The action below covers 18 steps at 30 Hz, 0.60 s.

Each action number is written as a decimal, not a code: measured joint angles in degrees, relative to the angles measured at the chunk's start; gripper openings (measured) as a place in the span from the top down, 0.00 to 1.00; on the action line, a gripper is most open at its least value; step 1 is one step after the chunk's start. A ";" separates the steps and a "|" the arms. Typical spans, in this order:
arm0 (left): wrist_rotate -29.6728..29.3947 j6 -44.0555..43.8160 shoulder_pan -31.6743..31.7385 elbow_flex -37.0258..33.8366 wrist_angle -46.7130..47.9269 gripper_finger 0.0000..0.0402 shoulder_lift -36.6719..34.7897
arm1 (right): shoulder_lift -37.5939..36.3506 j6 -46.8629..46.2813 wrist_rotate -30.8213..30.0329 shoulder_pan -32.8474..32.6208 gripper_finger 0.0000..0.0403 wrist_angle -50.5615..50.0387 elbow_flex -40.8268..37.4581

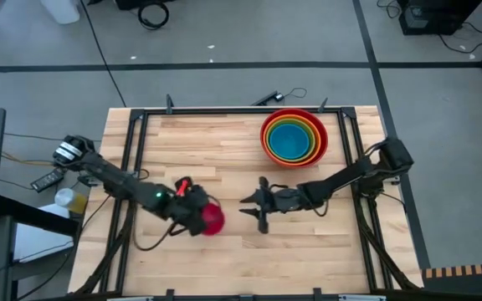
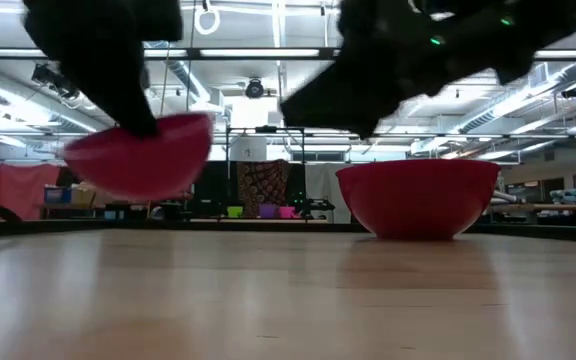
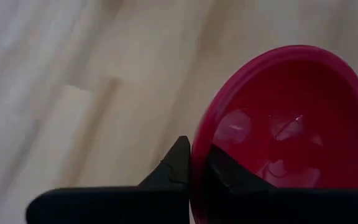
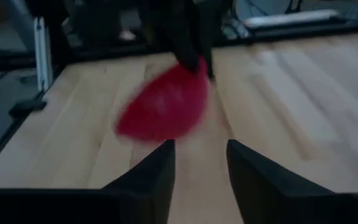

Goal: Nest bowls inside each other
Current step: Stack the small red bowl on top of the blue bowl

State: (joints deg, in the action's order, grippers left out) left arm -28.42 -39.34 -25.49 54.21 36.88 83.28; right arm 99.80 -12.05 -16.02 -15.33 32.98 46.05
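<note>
Five bowls nested in stack (image 1: 294, 138) already — pink bowl (image 1: 212, 219) left. Left gripper (image 3: 191, 171) pinching its rim, bowl lifted; right gripper (image 4: 201, 163) jaws apart, empty, nearby.

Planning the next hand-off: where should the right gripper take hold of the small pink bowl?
Probably the rim. The pink bowl hangs tilted off the table, its thin rim pinched by the left gripper, one finger inside, one outside. The right gripper, open and empty beside it, would best come level from its own side to the free rim opposite, one finger inside.
</note>
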 joint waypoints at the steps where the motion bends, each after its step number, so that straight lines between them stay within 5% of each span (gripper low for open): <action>1: -0.62 1.49 1.05 0.65 0.61 0.96 1.29 | 0.66 0.04 -0.25 0.26 0.60 -0.50 1.62; 10: -3.28 9.15 6.28 6.17 -0.18 0.96 8.70 | 4.24 -1.70 -2.33 4.08 0.41 -11.10 11.77; 18: -5.18 10.30 6.27 6.63 -2.73 0.95 8.10 | 6.11 -4.48 -0.80 6.25 0.43 -15.08 12.60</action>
State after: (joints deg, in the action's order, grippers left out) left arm -33.60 -29.04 -19.22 60.84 34.15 91.37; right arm 105.91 -16.53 -16.81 -9.08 17.90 58.65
